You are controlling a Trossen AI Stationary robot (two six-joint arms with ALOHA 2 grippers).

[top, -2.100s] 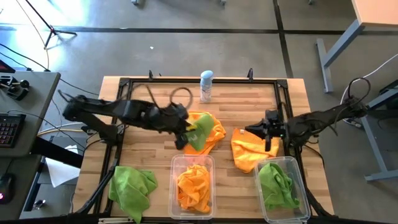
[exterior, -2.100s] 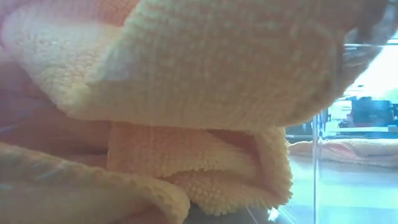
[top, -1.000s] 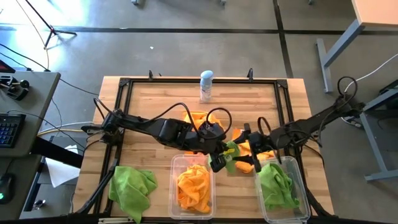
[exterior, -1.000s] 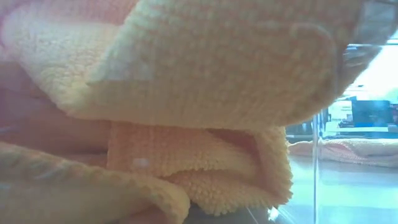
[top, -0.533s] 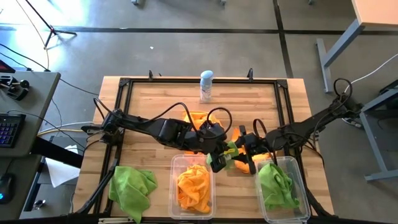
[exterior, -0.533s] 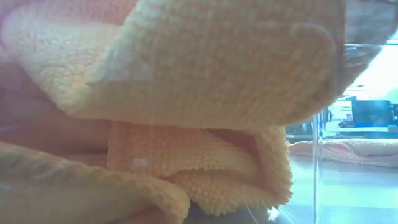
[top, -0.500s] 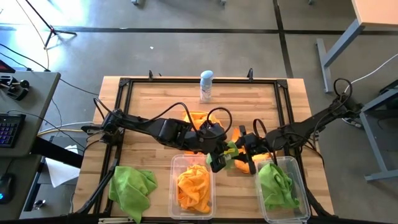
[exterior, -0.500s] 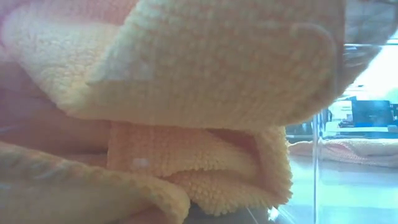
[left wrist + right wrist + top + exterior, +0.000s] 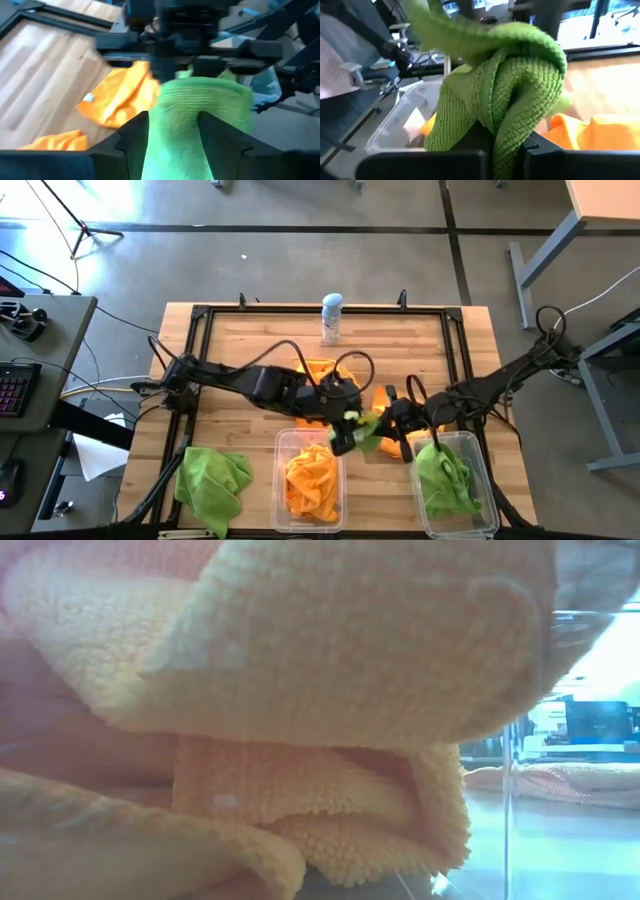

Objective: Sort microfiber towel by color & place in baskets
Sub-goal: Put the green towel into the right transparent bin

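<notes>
A lime green microfiber towel [image 9: 366, 423] hangs between my two grippers over the table's middle, just beyond the two baskets. My left gripper [image 9: 345, 438] reaches in from the left. Its fingers stand apart, with the green towel [image 9: 200, 100] running between them. My right gripper [image 9: 392, 420] comes from the right and is shut on the same towel [image 9: 510, 90]. The middle basket [image 9: 280, 480] holds orange towels. The right basket [image 9: 487, 480] holds green ones. My left gripper has the green towel's bunched body [image 9: 175, 130] between its spread fingers; whether the fingers [image 9: 131, 136] touch it, I cannot tell. My right gripper pinches a bunched fold of the green towel [image 9: 507, 120] between its two fingers, several layers, coming level from the table's right. The towel is off the table, and its loose part drapes over the fingers.
Orange towels lie on the table behind the grippers [image 9: 320, 372] and under them [image 9: 388, 445]. A green towel heap [image 9: 212, 478] lies at the near left. A spray can [image 9: 332, 317] stands at the far edge. An orange towel [image 9: 300, 690] fills the low view.
My right gripper has gone a little toward the table's left, up to the green towel that hangs at my left gripper. The towel stays off the table between the two grippers.
</notes>
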